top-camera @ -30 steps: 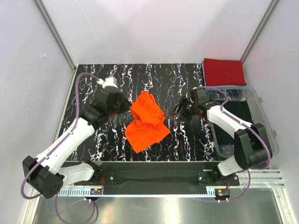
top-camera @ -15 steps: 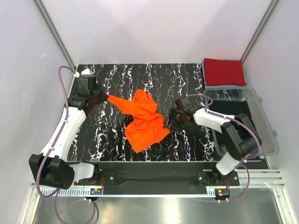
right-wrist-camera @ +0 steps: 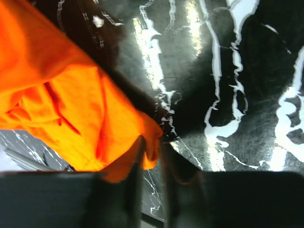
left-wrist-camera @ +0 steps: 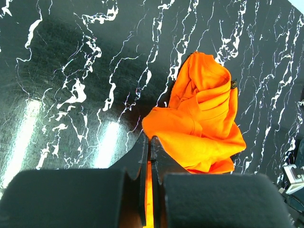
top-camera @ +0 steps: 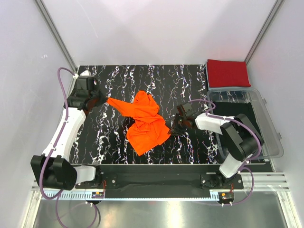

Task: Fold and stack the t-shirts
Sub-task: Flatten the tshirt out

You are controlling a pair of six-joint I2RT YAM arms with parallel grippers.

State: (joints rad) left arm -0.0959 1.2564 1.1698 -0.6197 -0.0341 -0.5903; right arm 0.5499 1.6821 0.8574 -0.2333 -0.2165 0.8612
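Presently the orange t-shirt lies crumpled on the bench left of the clear bin, with the folded red t-shirt just behind that bin. The left end effector pinches a stretched corner of the orange t-shirt, and the right end effector pinches its bin-side edge.

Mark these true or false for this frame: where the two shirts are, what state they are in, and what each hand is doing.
1. The bright orange cloth t-shirt lies flat and neatly folded. False: it is crumpled in a heap on the black marbled table.
2. The left hand is shut on a stretched-out corner of the orange shirt. True.
3. The deep red cloth t-shirt lies folded at the far right corner. True.
4. The red shirt is inside the clear plastic bin. False: it lies outside, just beyond the bin.
5. The right hand is well clear of the orange shirt. False: a corner of it sits between its fingers.
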